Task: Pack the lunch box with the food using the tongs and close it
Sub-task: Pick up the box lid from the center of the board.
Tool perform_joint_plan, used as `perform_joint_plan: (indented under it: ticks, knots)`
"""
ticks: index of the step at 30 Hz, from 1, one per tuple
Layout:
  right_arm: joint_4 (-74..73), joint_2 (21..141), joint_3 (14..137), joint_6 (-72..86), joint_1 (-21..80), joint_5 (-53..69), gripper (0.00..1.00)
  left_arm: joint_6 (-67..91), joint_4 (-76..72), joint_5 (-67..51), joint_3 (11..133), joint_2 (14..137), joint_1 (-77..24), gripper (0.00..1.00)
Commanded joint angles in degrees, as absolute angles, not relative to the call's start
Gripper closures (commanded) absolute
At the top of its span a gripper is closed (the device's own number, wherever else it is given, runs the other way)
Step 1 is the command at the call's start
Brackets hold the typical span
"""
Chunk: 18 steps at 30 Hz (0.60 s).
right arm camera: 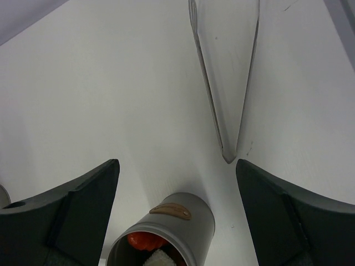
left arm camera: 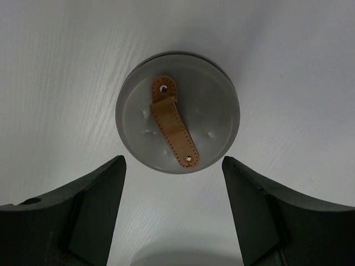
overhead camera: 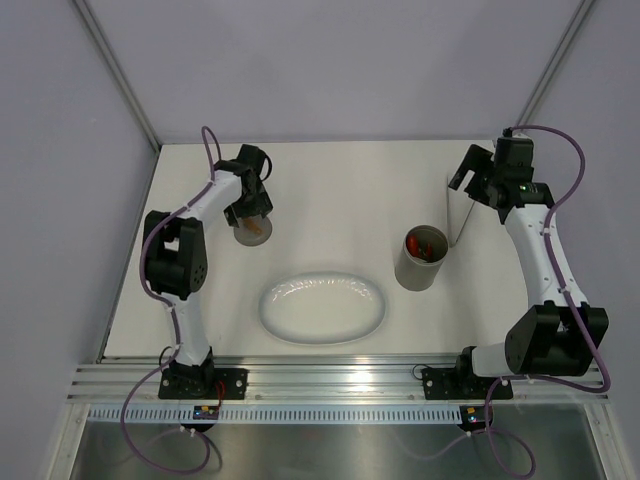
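While the left gripper (left arm camera: 173,166) is hovering, jaws apart, over the lid (left arm camera: 205,111) on the table, the right gripper (right arm camera: 177,163) is hanging released above the tongs (right arm camera: 209,88), which are lying beside the food-filled (right arm camera: 145,241) lunch box (right arm camera: 194,221).

Robot lab cell, white table (overhead camera: 340,180), blank walls (overhead camera: 330,60)

Legible text, brands, numbers: none in any view.

- Sticker (overhead camera: 208,411), lower left of the top view: small and dark with coloured specks. Too small to read.
- Second sticker (overhead camera: 467,413), lower right of the same view: the same kind, unreadable.
- Strap (left arm camera: 173,122) on the lid (left arm camera: 213,111), centre of the left wrist view: plain tan, stitched edge, two rivets. It carries no lettering.
- Tab (right arm camera: 171,210) on the box (right arm camera: 201,228), bottom centre of the right wrist view: tan. Any mark on it is too blurred to tell.
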<state>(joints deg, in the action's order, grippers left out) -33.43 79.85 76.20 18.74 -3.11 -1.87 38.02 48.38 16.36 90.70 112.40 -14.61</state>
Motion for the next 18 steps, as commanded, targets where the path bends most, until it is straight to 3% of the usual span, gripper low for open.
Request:
perform_joint_plan:
  ticks: [1,18]
  knots:
    - [-34.2,77.1,75.4,19.2,-2.8,-0.3,0.07,40.9,47.2,17.9,93.8,114.3,-13.4,0.27]
    - [-37.0,75.7,71.6,21.4,-2.7,3.1,0.11,41.4,44.5,14.2,94.9,119.2,-12.0,0.39]
